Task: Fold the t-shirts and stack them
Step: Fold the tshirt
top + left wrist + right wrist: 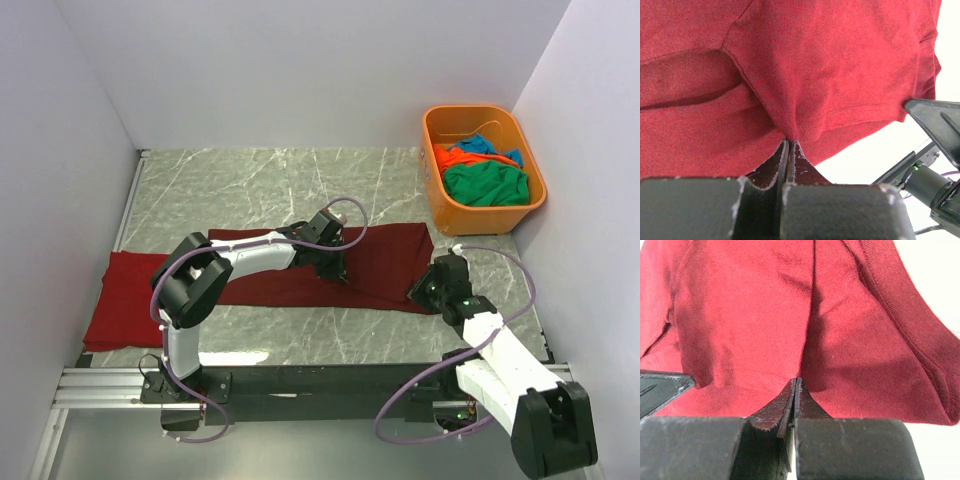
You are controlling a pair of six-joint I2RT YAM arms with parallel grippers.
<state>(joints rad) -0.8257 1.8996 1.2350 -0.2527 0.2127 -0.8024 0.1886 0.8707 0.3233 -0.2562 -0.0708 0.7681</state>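
T-shirt (385,250), maroon, sits pinched in left hand (338,272) and right hand (415,292).

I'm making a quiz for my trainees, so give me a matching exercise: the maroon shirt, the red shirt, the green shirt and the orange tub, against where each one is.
Things:
1 maroon shirt
2 red shirt
3 green shirt
4 orange tub

Places:
A in the tub
B far right corner
C left side of the table, folded
D mid-table, pinched by left fingers and right fingers

Pairs: 1-D, 2-C, 3-A, 4-B.
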